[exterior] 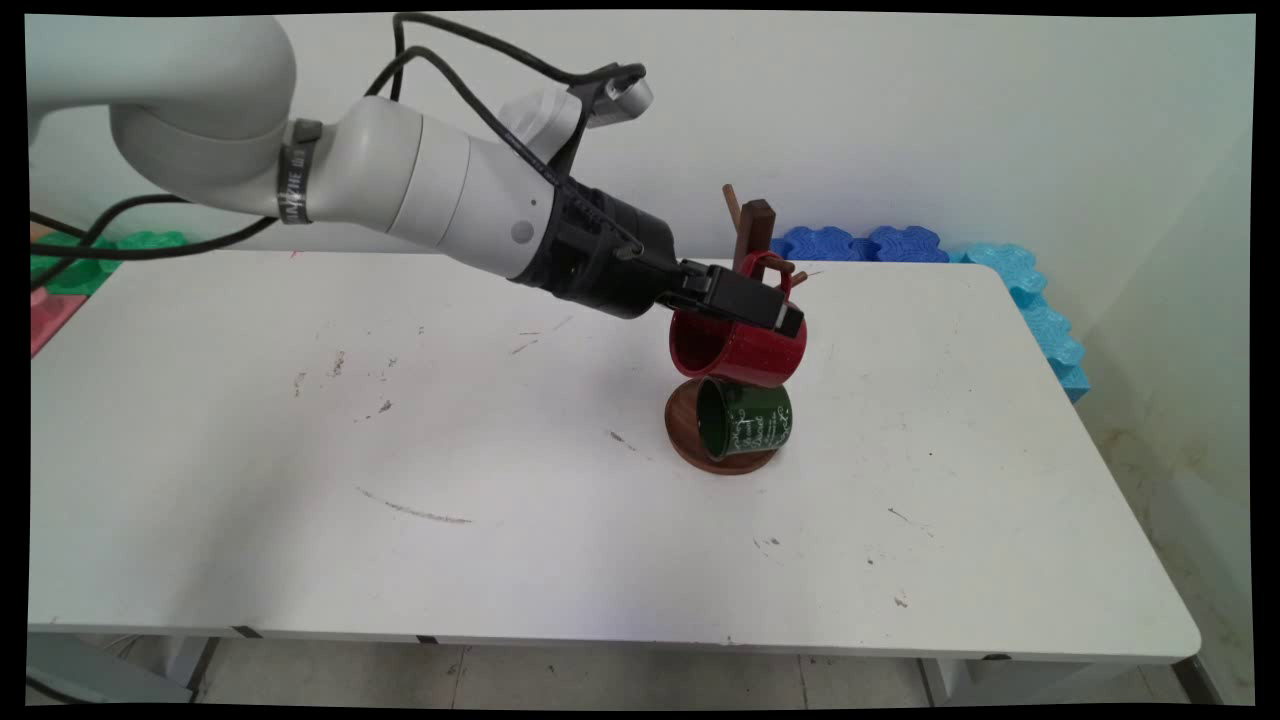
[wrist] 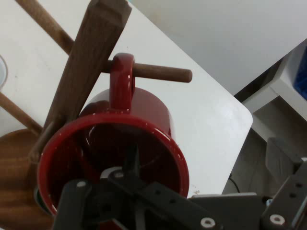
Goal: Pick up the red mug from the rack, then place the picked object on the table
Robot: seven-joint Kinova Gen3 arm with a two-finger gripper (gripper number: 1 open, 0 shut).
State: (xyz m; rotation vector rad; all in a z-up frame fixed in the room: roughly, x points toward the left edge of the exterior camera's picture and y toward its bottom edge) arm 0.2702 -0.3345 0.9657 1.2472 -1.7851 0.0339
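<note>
A: Where is the hand (exterior: 765, 305)?

B: At the mug tree (exterior: 752, 232), mid-table, toward the far edge. It is open at the rim of a red mug (exterior: 738, 352); in the hand view one finger (wrist: 72, 203) sits outside the wall and the other part of the linkage reaches inside the mouth.

A: And the mug itself?

B: On its side, mouth toward the arm. Its handle (wrist: 121, 81) is threaded over a wooden peg (wrist: 158, 73) that sticks out from the tree's post. The peg passes through the loop and shows on the far side.

A: So hung, by the look of it?

B: The handle is on the peg, yes, and the open hand does not hold the mug. Whether the peg alone bears its weight cannot be told.

A: Anything else on the tree?

B: A green mug (exterior: 745, 420) just below the red one, on its side over the round wooden base (exterior: 690, 445). The two mugs are close; touching or not, I cannot tell.

A: Room to move?

B: Plenty. The white table (exterior: 400, 480) lies open to the left and front of the tree, and the right edge is well apart. Tight spots are the post, the pegs above, and the green mug below. Blue foam blocks (exterior: 860, 243) lie beyond the far edge.
</note>
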